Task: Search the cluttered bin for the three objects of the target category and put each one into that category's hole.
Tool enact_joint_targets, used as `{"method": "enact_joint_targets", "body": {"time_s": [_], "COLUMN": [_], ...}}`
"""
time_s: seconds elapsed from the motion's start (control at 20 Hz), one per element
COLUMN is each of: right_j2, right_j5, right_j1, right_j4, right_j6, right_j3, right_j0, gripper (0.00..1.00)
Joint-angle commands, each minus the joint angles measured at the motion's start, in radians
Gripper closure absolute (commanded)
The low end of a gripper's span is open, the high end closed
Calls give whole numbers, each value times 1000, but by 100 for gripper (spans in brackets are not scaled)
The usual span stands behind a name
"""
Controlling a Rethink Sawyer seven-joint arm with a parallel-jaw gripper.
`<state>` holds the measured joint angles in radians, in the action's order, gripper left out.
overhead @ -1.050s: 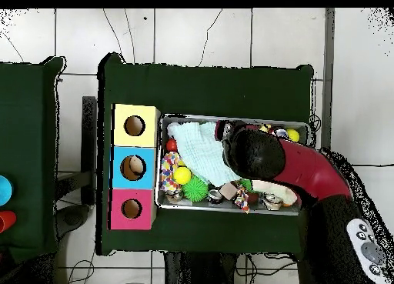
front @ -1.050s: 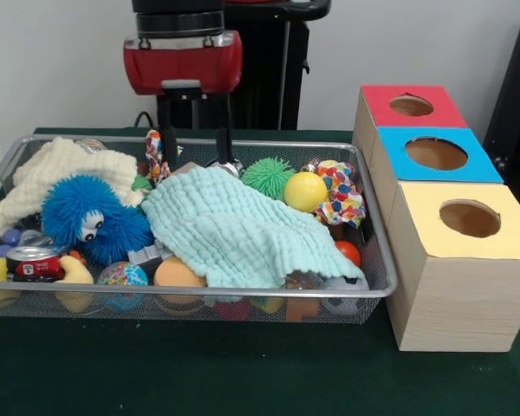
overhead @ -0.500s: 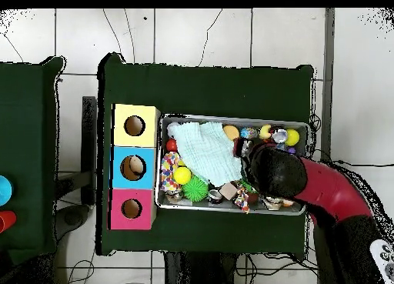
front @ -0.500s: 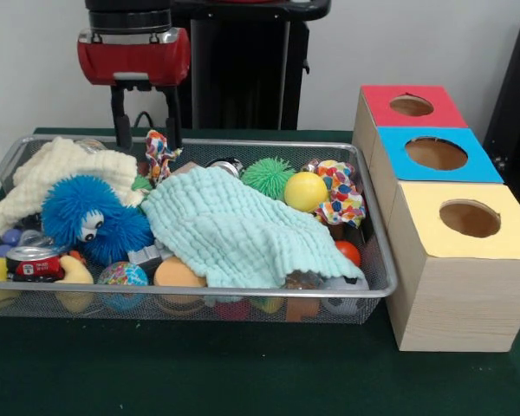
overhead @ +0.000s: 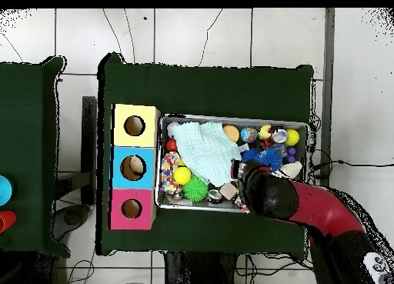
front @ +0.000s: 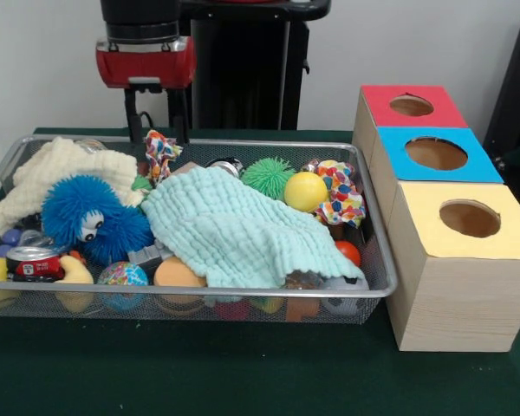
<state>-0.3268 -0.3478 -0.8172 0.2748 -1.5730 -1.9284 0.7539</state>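
Green cloth covers the table, with a white wall behind it. From my seat the gripper hangs over the bin's far rim, its two dark fingers spread apart with nothing between them, tips just above a knotted rope toy. In the overhead view the arm's black and red bulk hides the bin's edge nearest the base.

Just below the fingers lies a cream cloth, and in front of it a blue furry toy with googly eyes. A mint cloth drapes over the middle of the heap. Behind it I see a green spiky ball, a yellow ball and a multicoloured polka-dot cloth touching that ball. Along the near wall sit a small can, a banana, a patterned ball and an orange ball.

Beside the bin stand three boxes with round holes: red, blue and yellow. I cannot tell which category is the target.
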Motion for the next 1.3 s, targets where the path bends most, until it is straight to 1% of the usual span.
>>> {"method": "enact_joint_targets", "body": {"time_s": [0.05,0.2,0.35,0.45,0.55,0.65,0.85,1.2,1.3], "right_j2": [-48,-27,-16,-37,-57,-81,-115,-164,-177], "right_j5": [190,238,248,230,197,173,143,57,32], "right_j1": [86,101,94,68,30,13,18,5,-12], "right_j4": [91,112,129,127,124,126,140,141,135], "right_j6": [-105,-112,-101,-86,-60,-35,9,75,88], "right_j3": [-139,-152,-189,-224,-244,-252,-236,-196,-195], "right_j0": [-45,-46,-20,17,52,92,157,226,247], "gripper": [0,0,0,0,0,0,0,0,0]}}
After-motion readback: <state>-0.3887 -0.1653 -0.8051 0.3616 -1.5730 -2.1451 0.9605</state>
